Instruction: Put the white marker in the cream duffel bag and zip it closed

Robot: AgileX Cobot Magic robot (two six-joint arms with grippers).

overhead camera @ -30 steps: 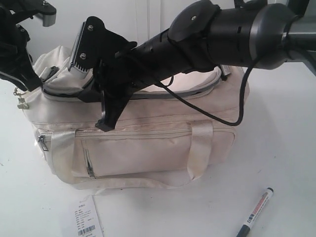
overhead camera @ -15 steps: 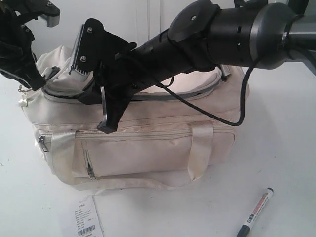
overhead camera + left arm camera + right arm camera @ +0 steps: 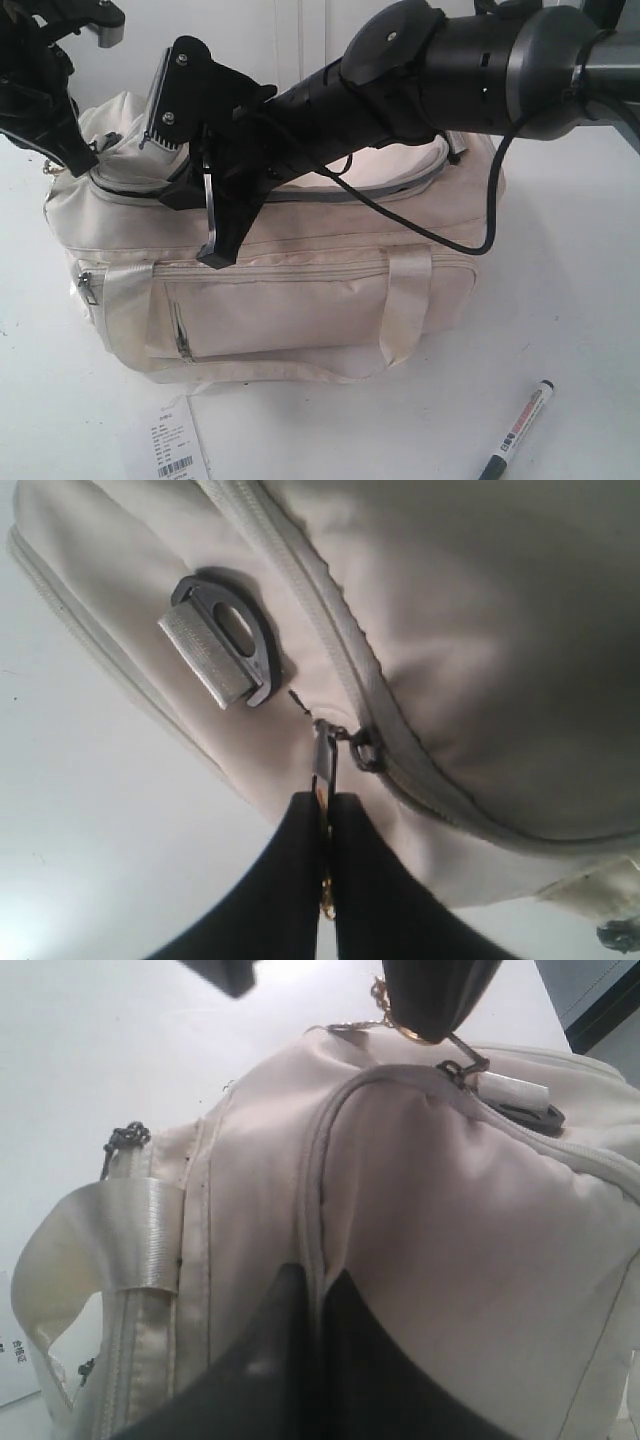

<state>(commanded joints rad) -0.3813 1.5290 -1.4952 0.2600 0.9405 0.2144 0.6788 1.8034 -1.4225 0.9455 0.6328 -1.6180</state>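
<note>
"While the left jaws stood closed, what did they have hold of?"

"The zip pull (image 3: 325, 765), pinched at one end of the cream duffel bag (image 3: 280, 300), upper left of the exterior frame, just beside a black buckle (image 3: 225, 652)."

"And the right jaws?"

"Shut tight as well, nipping a piped seam of the bag near that same end. Their arm (image 3: 450, 60) reached in from the upper right, across the bag's top."

"Where was the white marker (image 3: 516, 430)?"

"Out on the bench (image 3: 580, 300), lower right of the frame, well apart from the bag. A printed paper tag (image 3: 170, 450) lay lower left."
</note>
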